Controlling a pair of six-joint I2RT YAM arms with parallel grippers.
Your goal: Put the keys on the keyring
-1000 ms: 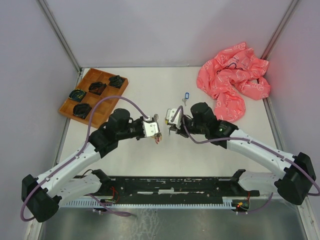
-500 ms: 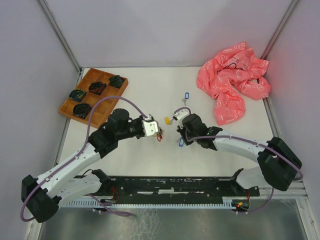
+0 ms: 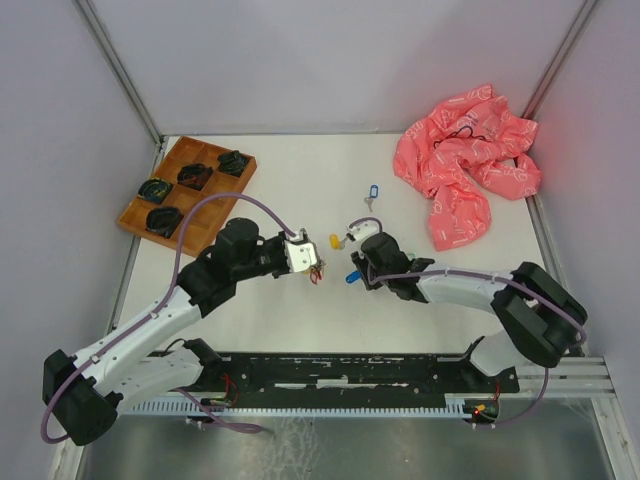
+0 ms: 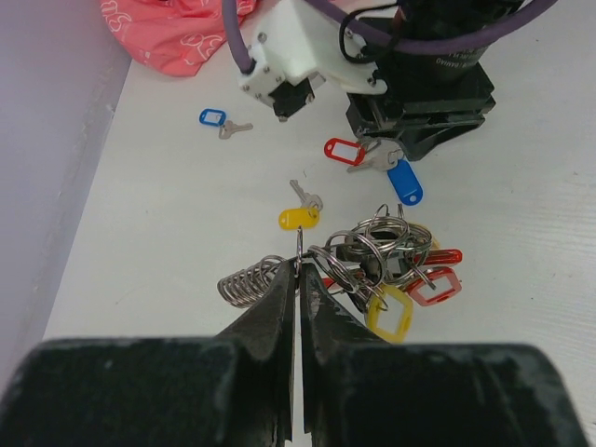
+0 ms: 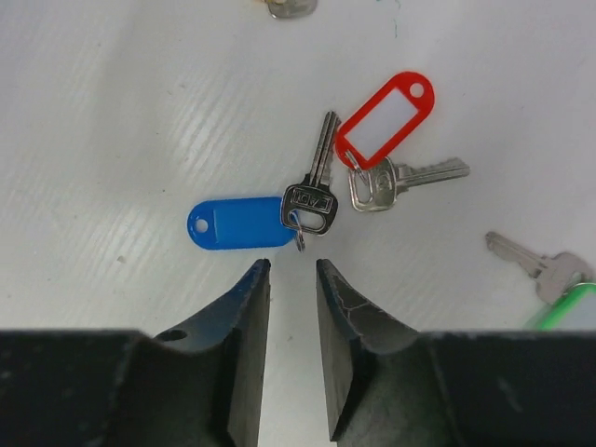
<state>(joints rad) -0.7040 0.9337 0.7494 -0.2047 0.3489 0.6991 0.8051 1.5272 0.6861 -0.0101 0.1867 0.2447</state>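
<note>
**Right hand** (image 5: 291, 265): fingers slightly parted and gripping nothing, tips just short of the blue-tagged key (image 5: 237, 224) on the tabletop (image 5: 112, 112). The key's bow bears stamped letters, seen only in the right wrist view and too fine to read surely. Just beside it lies the red-tagged key (image 5: 386, 130), its white label blank. A green tag (image 5: 568, 307) shows at the frame edge.

**Left hand** (image 4: 298, 265): fingers pressed together, pinching a ring of the keyring (image 4: 372, 256) mid-tabletop, opposite the right hand. Its yellow and red tags and wire coil are resolved only in the left wrist view. The yellow-tagged key (image 4: 299, 218) lies just beyond.

**Top view only:** a tray (image 3: 212, 208) of dark coils at far left. At far right is a pink cloth (image 3: 465, 160), with a second blue-tagged key (image 3: 373, 190) near it.
</note>
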